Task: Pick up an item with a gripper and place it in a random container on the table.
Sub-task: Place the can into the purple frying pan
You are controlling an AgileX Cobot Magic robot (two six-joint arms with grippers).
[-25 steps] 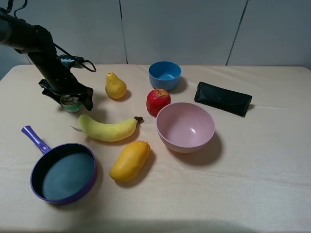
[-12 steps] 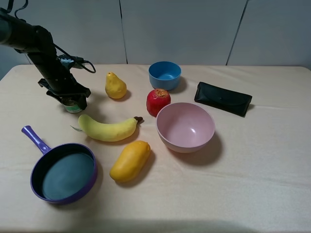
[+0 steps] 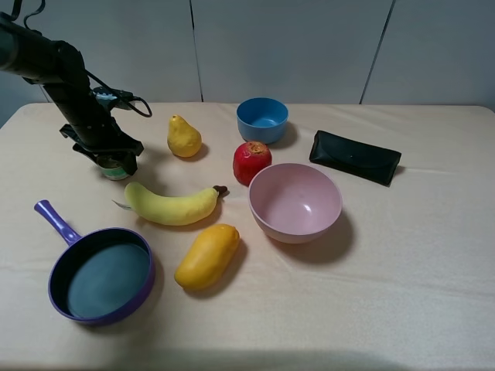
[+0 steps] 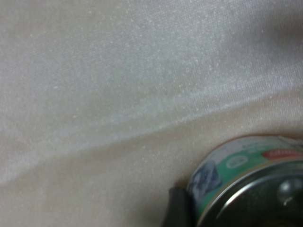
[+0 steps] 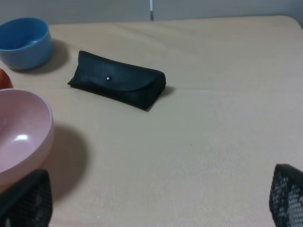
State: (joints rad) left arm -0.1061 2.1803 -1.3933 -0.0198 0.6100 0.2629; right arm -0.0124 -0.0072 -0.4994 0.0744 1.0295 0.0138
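The small tin can point(image 3: 116, 171) with its green-and-white label stands on the beige table point(image 3: 402, 255) at the far left. My left gripper point(image 3: 114, 161) is down over it, jaws shut on its sides. In the left wrist view the can point(image 4: 241, 161) fills one corner, with a dark finger point(image 4: 177, 210) against its wall. The purple frying pan point(image 3: 104, 280) lies empty near the front left, handle pointing back-left. My right gripper point(image 5: 156, 198) is open and empty, fingertips wide apart, and is out of the exterior high view.
A yellow pear point(image 3: 184, 137), banana point(image 3: 170, 205) and mango point(image 3: 207, 255) lie to the right of can and pan. A red pomegranate point(image 3: 252, 161), pink bowl point(image 3: 295, 202), small blue bowl point(image 3: 262, 120) and black case point(image 3: 355, 156) lie to the right.
The left gripper's jaws, spread wide around the can one second ago, have closed onto it. The can has stayed in place.
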